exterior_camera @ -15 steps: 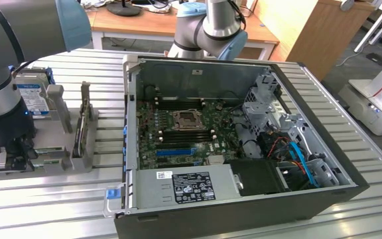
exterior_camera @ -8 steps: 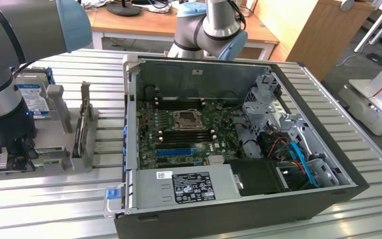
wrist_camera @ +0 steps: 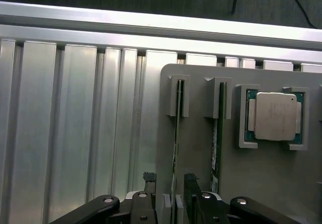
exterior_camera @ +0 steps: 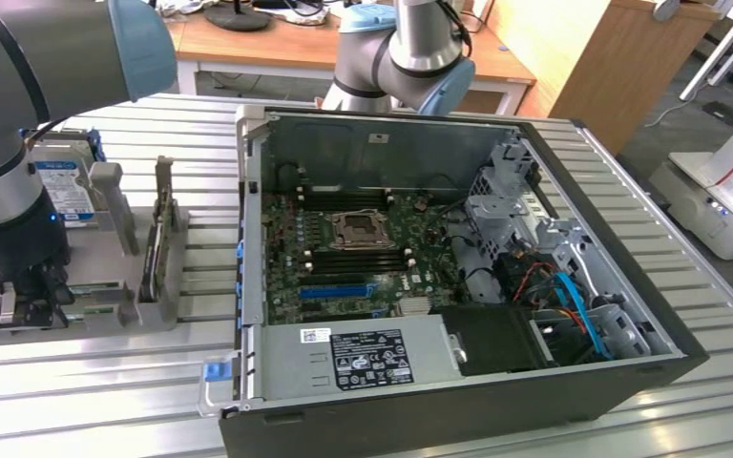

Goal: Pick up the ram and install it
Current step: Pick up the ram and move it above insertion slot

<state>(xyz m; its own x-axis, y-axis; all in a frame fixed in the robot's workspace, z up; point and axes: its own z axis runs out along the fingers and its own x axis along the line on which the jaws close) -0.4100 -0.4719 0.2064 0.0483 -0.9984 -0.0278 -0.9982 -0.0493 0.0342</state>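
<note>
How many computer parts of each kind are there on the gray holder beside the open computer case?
RAM sticks: 2
Processor chip: 1
Hard drive: 1
Expansion card: 1
Total: 5

Low arm (exterior_camera: 4, 181), gripper (wrist_camera: 170, 181) facing dwn, jaws partly open.
</note>
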